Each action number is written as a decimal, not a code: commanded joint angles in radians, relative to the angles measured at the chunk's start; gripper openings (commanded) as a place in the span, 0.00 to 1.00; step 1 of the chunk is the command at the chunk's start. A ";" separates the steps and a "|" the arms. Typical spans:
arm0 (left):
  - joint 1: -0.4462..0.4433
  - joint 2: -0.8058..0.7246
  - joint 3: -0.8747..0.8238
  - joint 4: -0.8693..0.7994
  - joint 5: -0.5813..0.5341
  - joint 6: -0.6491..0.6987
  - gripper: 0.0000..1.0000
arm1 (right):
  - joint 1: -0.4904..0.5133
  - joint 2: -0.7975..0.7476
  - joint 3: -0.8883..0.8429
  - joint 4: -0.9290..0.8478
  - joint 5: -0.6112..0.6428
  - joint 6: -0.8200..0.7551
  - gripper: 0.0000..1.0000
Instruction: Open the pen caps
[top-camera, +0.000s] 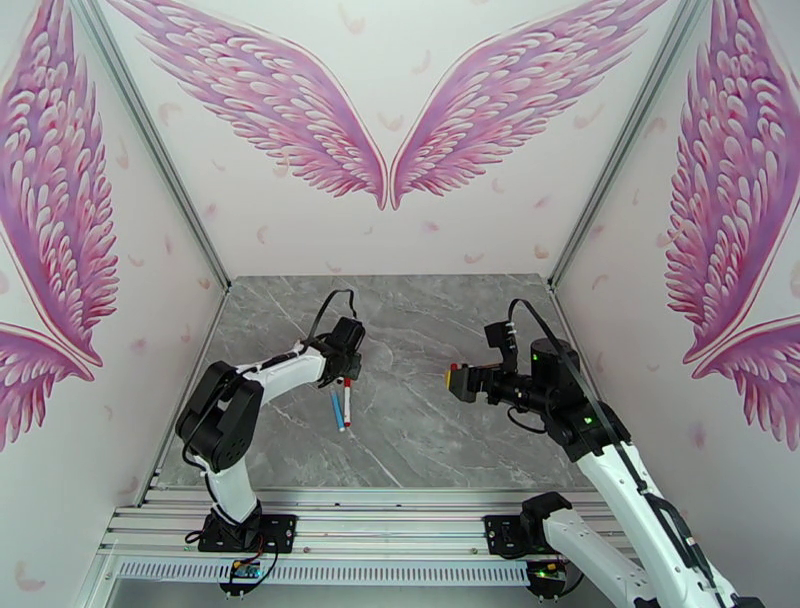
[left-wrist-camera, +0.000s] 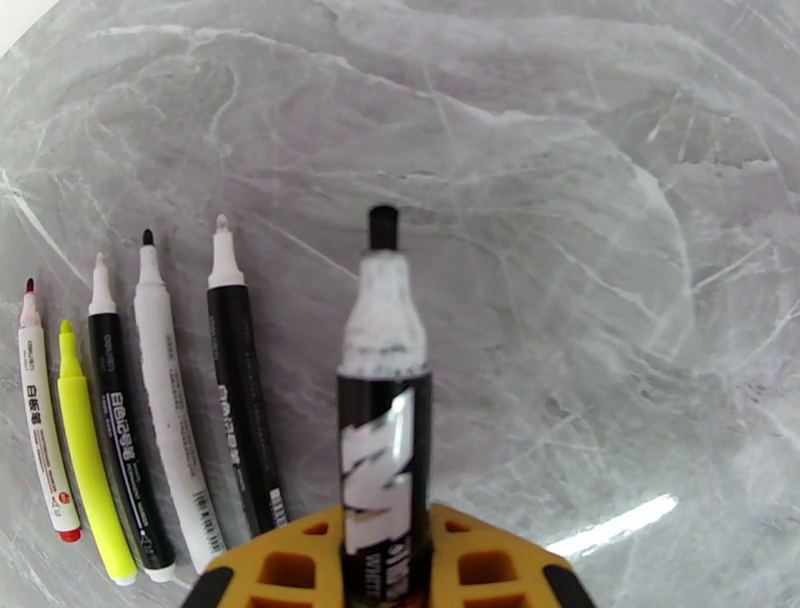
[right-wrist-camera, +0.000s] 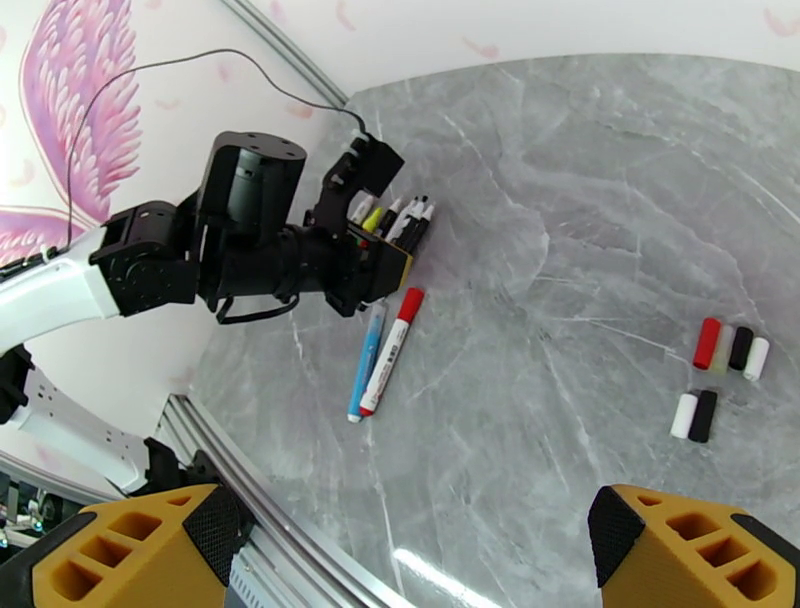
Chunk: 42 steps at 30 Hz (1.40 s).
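The left gripper is pinched tight on a black marker. The marker has no cap on. Its black tip points away from the gripper, out over the gray table. The yellow fingers press on both sides of its fat body.

In the left wrist view, five pens lie in a row on the table to the left of the held marker. From the outside in, they are a white pen with a red end, a yellow highlighter, a thin black pen, a white pen and another black pen. All five have bare tips. They lie close together, side by side.

In the right wrist view, two more pens lie on the table just below the left gripper. One is a blue pen. The other is a white pen with a red cap on its end. They lie right next to each other.

The right gripper is spread wide and holds nothing. It is over the table, well apart from the left gripper.

Six loose caps lie on the table, far from the pens. Four sit in a row: a red cap, a pale cap, a black cap and a white cap. Nearer the camera sit two more, a second white cap and a second black cap, touching each other.
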 joint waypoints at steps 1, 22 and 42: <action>0.008 0.038 0.053 -0.006 -0.036 0.006 0.04 | 0.006 -0.009 0.007 -0.022 0.017 -0.011 0.99; 0.036 0.149 0.126 -0.009 -0.078 -0.014 0.06 | 0.006 0.004 0.014 -0.027 0.020 -0.017 0.99; 0.036 0.192 0.150 -0.030 -0.076 -0.040 0.22 | 0.007 0.004 0.008 -0.029 0.024 -0.013 0.99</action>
